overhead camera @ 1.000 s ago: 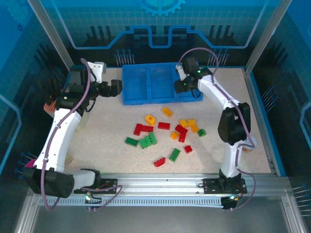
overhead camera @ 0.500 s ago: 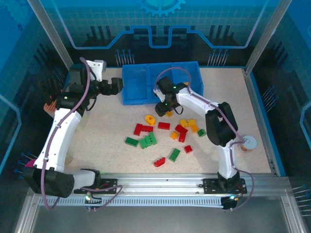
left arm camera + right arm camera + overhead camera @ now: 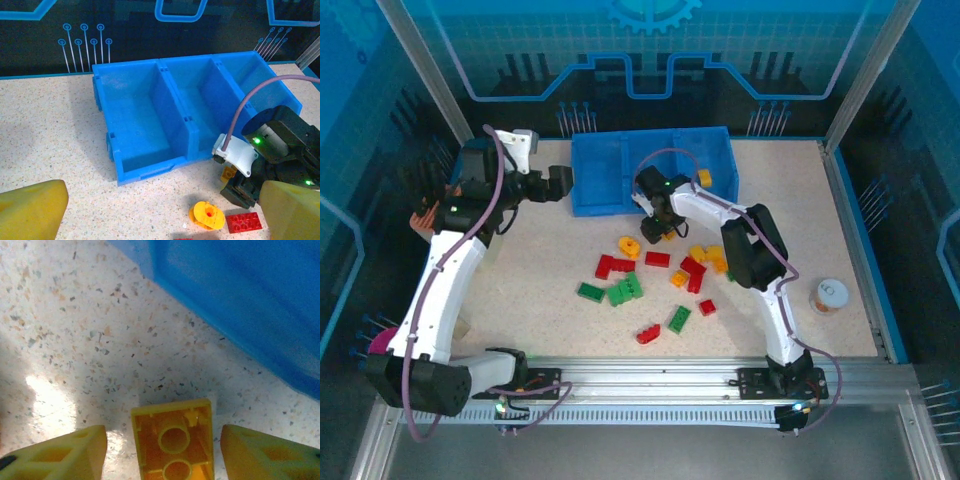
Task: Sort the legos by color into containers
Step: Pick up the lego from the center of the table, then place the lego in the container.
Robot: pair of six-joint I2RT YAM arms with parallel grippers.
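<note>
My right jaws have dropped from over the blue tray (image 3: 605, 180) to its near edge. They stand apart, straddling an upturned yellow brick (image 3: 172, 445) on the worktop (image 3: 75, 315) just beside the tray, long axis along my fingers (image 3: 65, 455). My left jaws gape farther off.

Lit evenly from above in the top view, soft shadows beside the tray (image 3: 598, 170). Sharp from the left wrist, except for blurred yellow fingers (image 3: 30, 210) at the lower corners. Glares white on the table (image 3: 45, 390) from the right wrist, slightly soft on the brick (image 3: 172, 437).
</note>
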